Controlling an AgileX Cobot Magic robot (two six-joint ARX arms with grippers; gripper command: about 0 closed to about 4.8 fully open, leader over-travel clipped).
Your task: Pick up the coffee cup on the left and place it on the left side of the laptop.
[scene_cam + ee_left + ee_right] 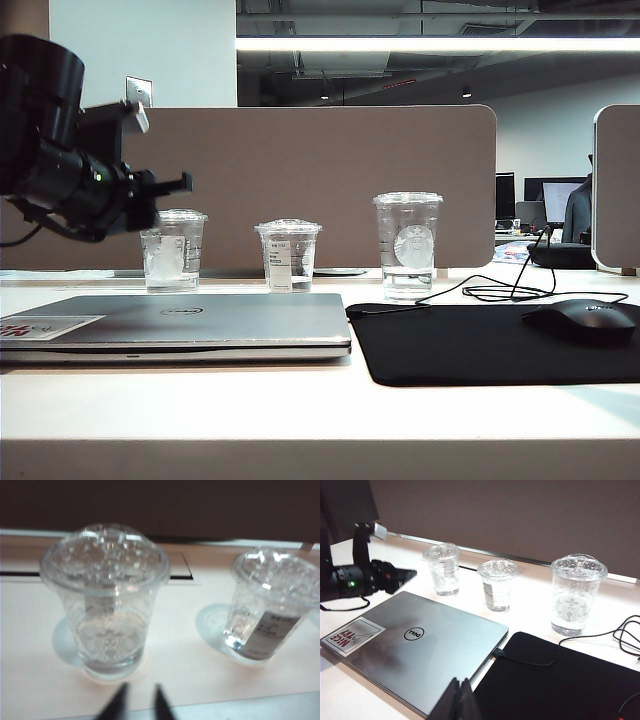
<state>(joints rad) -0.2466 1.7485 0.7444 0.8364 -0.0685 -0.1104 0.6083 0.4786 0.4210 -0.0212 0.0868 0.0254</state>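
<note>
The coffee cup (173, 250) is a clear lidded cup, the leftmost of three behind the closed silver laptop (180, 318). My left gripper (183, 183) hovers just above and left of the cup, pointing at it. In the left wrist view the cup (107, 600) stands upright ahead of the left gripper (141, 687), whose fingers stand slightly apart with nothing between them. The right gripper (461, 684) is shut and empty held back in front of the laptop. From there the cup (441, 570) and the left gripper (412, 573) both show.
A shorter clear cup with a white label (288, 255) stands next to the coffee cup, a tall logo cup (407, 245) further right. A black mouse pad (480, 345) with a mouse (580, 320) and cable lies right of the laptop. A partition wall (320, 170) stands behind.
</note>
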